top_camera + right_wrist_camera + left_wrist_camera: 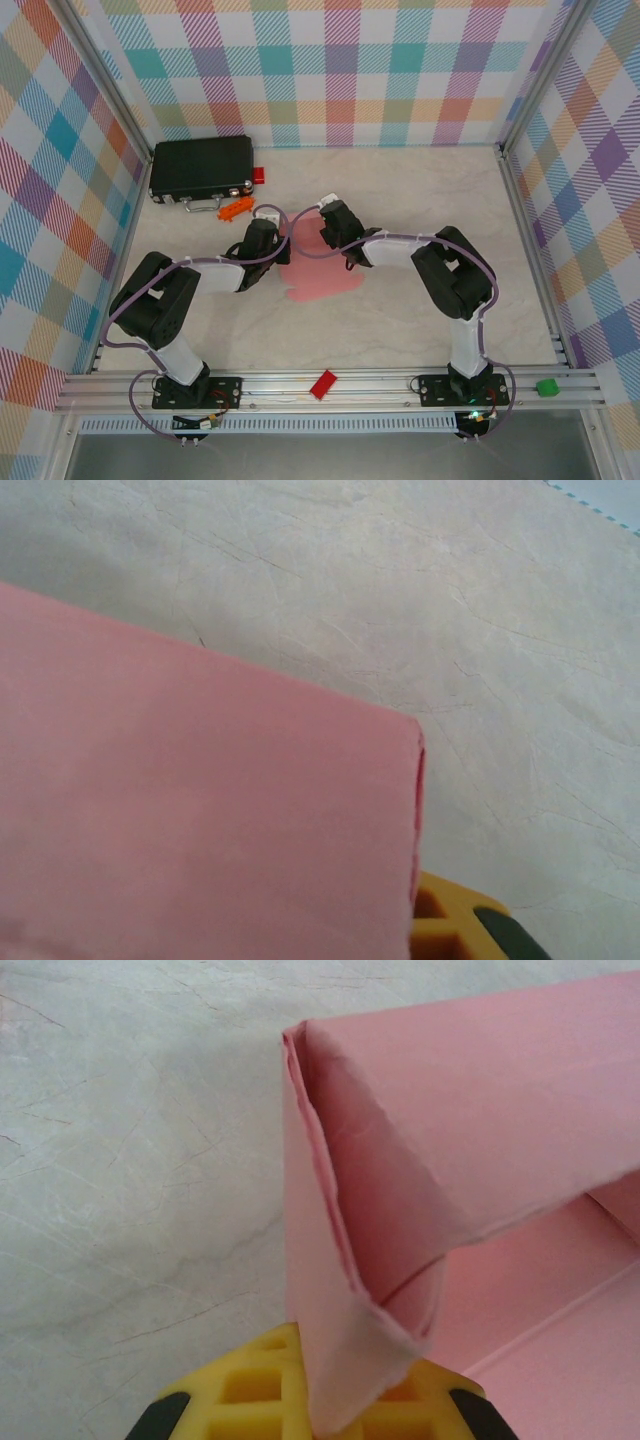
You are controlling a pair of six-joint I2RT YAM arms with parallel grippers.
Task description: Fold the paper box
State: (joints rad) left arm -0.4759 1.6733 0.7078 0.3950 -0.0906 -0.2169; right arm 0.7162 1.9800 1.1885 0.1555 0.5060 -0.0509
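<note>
On the near rail [380,392] a small red block [323,384] sits at 6 o'clock and a green block [546,387] toward 5 o'clock, both well apart from the work. At mid-table lies the paper box [322,275], partly formed with one wall raised. The left gripper [272,242] meets it from 9 o'clock, pinched tight on a doubled-over corner flap that runs down between its yellow pads [250,1395]. The right gripper [332,228] reaches in from 3 o'clock against a broad pink panel; whether it has closed on the card I cannot tell. The step in hand looks like standing up and creasing the side walls. Next, I judge, the raised wall needs pressing along its crease while the base is steadied, gently, since thin card buckles. Far back at 10 o'clock lies a black case [200,168].
</note>
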